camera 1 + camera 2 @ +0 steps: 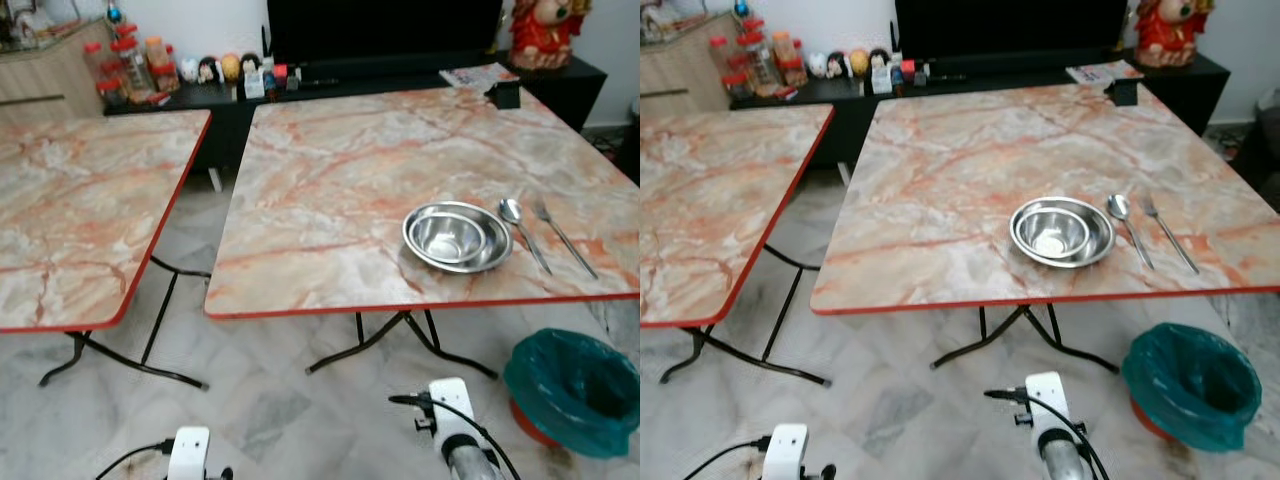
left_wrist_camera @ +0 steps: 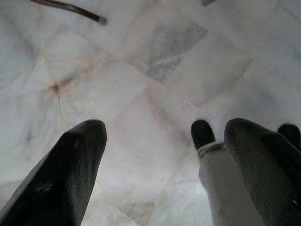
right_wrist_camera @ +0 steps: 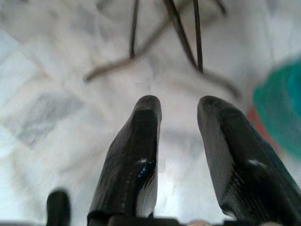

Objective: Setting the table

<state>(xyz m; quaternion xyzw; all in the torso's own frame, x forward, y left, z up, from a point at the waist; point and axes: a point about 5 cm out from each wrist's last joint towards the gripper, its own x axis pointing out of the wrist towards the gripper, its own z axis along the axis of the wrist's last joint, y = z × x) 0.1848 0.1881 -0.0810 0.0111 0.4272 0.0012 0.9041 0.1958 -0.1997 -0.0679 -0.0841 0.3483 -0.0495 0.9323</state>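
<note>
Both arms hang low; left gripper [image 2: 160, 141] jaws spread wide, right gripper [image 3: 178, 106] jaws slightly parted, both empty.

A home living room: folding marble-pattern tables [image 1: 340, 170] on a tiled floor [image 1: 260, 400], a TV console [image 1: 400, 75] with jars [image 1: 125, 65] and figurines [image 1: 215, 68] at the far wall.

The right counter [image 1: 330, 170] wears a cream-and-orange marble pattern with a red edge; the left counter [image 1: 80, 200] is patterned alike; bowl [image 1: 457, 237], spoon [image 1: 522, 232] and fork [image 1: 563, 237] are shiny silver; the bin liner [image 1: 578, 390] is teal over a red bin; the floor [image 1: 260, 400] is pale grey-veined marble; both grippers have black fingers [image 3: 136, 160].
</note>
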